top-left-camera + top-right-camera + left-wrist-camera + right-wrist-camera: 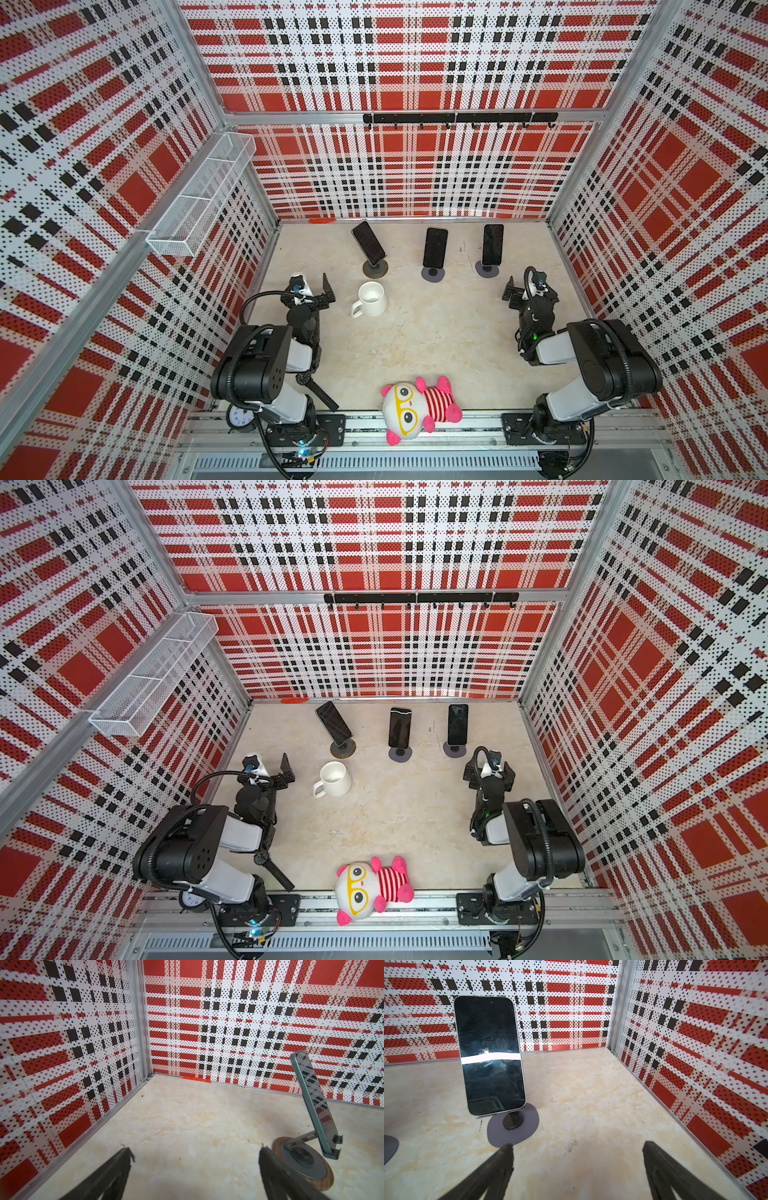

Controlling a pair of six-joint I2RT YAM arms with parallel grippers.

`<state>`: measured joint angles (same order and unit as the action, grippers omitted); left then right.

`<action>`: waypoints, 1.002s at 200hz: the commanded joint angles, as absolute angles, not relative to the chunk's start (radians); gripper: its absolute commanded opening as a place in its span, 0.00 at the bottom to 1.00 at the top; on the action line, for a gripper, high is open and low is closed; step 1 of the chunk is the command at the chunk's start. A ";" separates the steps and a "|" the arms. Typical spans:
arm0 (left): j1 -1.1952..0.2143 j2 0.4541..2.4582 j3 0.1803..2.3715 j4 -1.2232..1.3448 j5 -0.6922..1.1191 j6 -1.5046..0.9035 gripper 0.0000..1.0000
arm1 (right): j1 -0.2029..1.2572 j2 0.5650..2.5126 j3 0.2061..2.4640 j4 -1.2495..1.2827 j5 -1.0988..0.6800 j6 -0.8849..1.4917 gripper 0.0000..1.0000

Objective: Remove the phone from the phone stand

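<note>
I'm seeing 2 arms: black-and-white left arm (266, 370) and right arm (598, 365), black joint housings, white link covers, black corrugated cable conduit (241, 348), green LED (535, 336) on right. Left gripper (195, 1148) fingers matte black.

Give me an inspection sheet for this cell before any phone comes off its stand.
Surface: beige marbled tabletop, scuffed and stained.
Job's things: left phone on wood-rimmed stand; middle phone and right phone on grey stands; none removed.
Clutter: white mug, plush toy, wristwatch, alarm clock partly hidden.
Grippers: left gripper open, empty; right gripper open, empty.
Cables: black hose looped at each wrist; loose wires below the front rail.
Surroundings: plaid walls, mesh basket, hook rail.
</note>
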<state>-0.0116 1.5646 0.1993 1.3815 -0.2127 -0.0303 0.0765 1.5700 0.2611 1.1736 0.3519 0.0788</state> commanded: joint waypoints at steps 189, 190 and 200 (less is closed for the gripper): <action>0.030 0.963 0.381 0.740 0.047 -0.643 0.98 | 0.110 0.961 0.509 0.251 0.425 0.359 1.00; 0.030 0.964 0.386 0.732 0.048 -0.640 0.98 | 0.109 0.961 0.509 0.250 0.422 0.363 1.00; 0.016 0.979 0.419 0.658 0.036 -0.605 0.98 | 0.109 0.967 0.520 0.234 0.385 0.387 1.00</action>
<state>0.0177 0.9768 0.3725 0.7376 -0.0238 -0.5526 0.1066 0.9794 0.5224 0.2733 0.4583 0.3363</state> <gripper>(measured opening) 0.982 0.997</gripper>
